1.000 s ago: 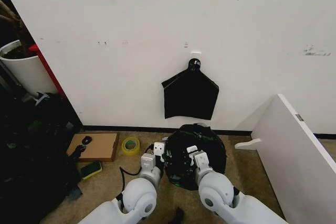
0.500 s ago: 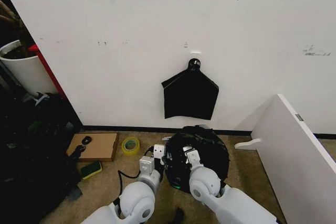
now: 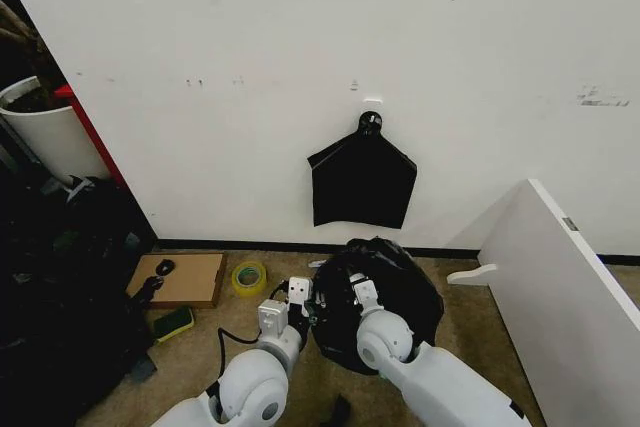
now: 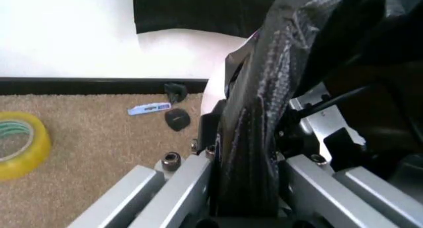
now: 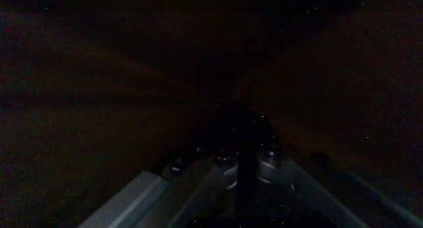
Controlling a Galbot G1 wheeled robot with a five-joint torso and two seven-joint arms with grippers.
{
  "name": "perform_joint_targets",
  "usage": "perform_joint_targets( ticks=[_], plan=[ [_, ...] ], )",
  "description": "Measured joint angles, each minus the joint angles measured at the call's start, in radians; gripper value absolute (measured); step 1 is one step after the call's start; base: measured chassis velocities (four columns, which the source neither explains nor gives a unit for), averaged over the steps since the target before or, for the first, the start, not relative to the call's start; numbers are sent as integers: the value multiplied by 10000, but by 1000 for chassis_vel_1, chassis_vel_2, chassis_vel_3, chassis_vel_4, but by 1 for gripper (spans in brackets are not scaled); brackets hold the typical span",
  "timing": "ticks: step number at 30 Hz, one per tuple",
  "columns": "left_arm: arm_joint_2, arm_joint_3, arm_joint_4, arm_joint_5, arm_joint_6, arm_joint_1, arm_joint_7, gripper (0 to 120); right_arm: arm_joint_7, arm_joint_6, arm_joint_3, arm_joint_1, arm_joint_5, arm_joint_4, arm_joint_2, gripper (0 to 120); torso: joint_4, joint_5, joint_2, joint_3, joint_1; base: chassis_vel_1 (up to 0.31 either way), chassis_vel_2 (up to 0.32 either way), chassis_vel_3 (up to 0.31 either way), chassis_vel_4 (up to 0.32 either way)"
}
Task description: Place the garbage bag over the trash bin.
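The garbage bag (image 3: 385, 292) sits on the carpet near the wall, just below the flat black bag (image 3: 362, 185) hanging there, and it billows over the trash bin, whose cream wall I can only make out in my left wrist view (image 4: 215, 96). My left gripper (image 3: 303, 299) is at the bag's left edge; in the left wrist view my left gripper (image 4: 248, 208) has its fingers pressed together on a bunched fold of the black plastic (image 4: 264, 114). My right gripper (image 3: 357, 292) is pushed into the bag beside it, and its fingers are shut. A roll of yellow tape (image 3: 249, 277) lies on the floor to the left, next to a flat piece of cardboard (image 3: 185, 278). A white board (image 3: 560, 287) leans at the right.
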Motion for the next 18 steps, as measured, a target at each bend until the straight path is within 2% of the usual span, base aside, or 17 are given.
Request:
perform_joint_targets(
  ticks=[10,18],
  plan=[
    [21,-62,-17,22,-18,58,44,0,-56,4,39,-46,-10,-28,-81,0,-1,1,0,0,0,0,0,0,0],
    [-10,-254,257,-140,-92,-38,-69,0,-152,-2,-41,-483,-454,1335,-457,0,0,0,0,0,0,0,0,0,0]
  ],
)
